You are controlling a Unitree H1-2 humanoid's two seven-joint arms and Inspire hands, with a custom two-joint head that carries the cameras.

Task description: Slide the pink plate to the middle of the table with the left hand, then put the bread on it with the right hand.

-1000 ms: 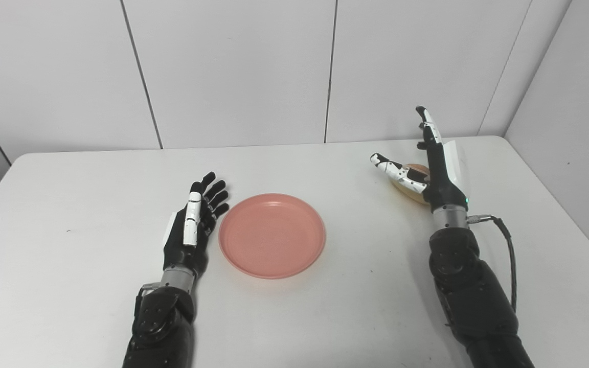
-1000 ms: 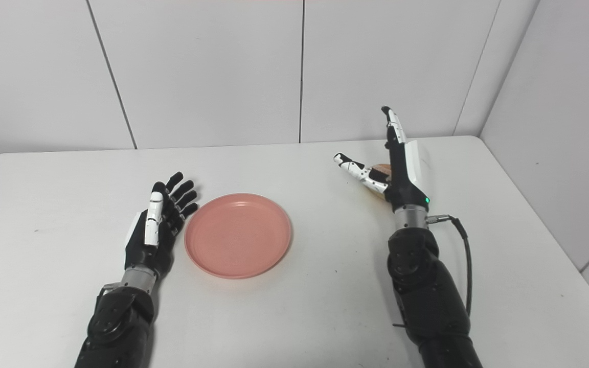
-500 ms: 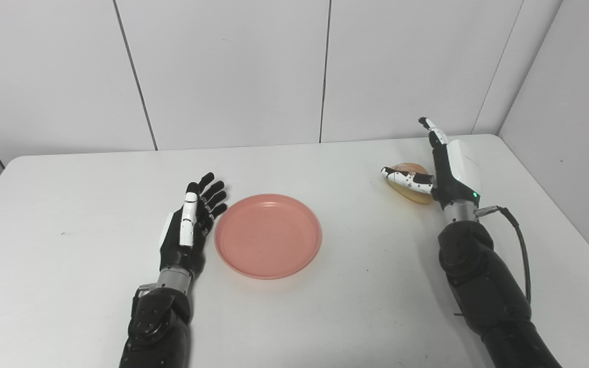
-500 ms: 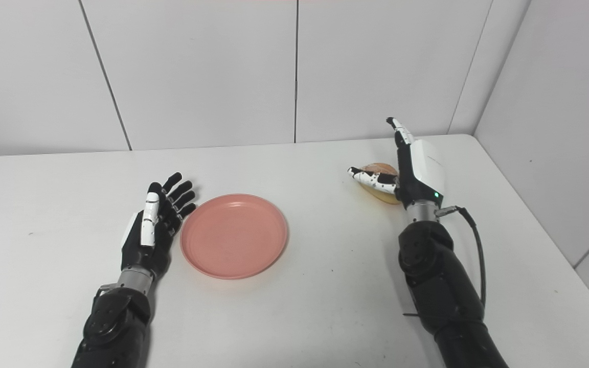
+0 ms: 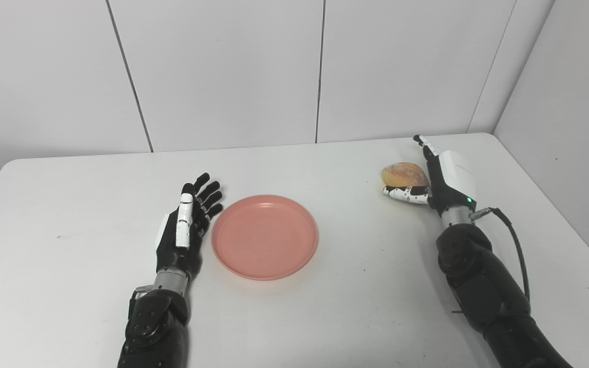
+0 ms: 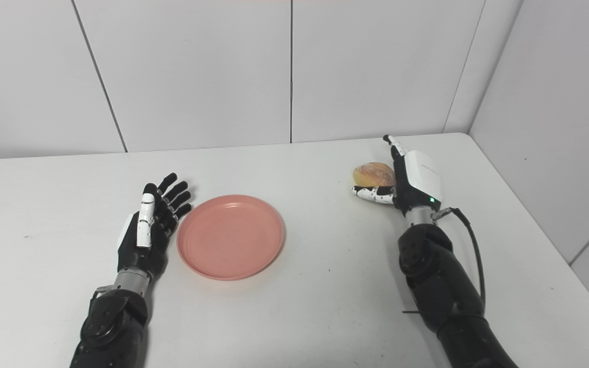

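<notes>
A round pink plate [image 5: 265, 236] lies flat near the middle of the white table [image 5: 69, 194], with nothing on it. My left hand [image 5: 184, 225] rests just left of the plate, open, fingers spread and pointing away, close to the rim. At the back right lies a golden-brown bread roll [image 5: 404, 174]. Low beside the roll is my right hand [image 5: 440, 176], open. Its thumb [image 5: 402, 193] stretches along the near side of the roll and its fingers stand straight on the roll's right side. Whether the thumb touches the bread cannot be seen.
White wall panels close off the back and the right side of the table. A black cable [image 5: 512, 240] loops from my right wrist along the forearm. The table's right edge runs near the right arm.
The camera has drifted a little. My right hand has come down from above the bread to table height, its thumb now in front of the roll. The left hand and plate hold still.
</notes>
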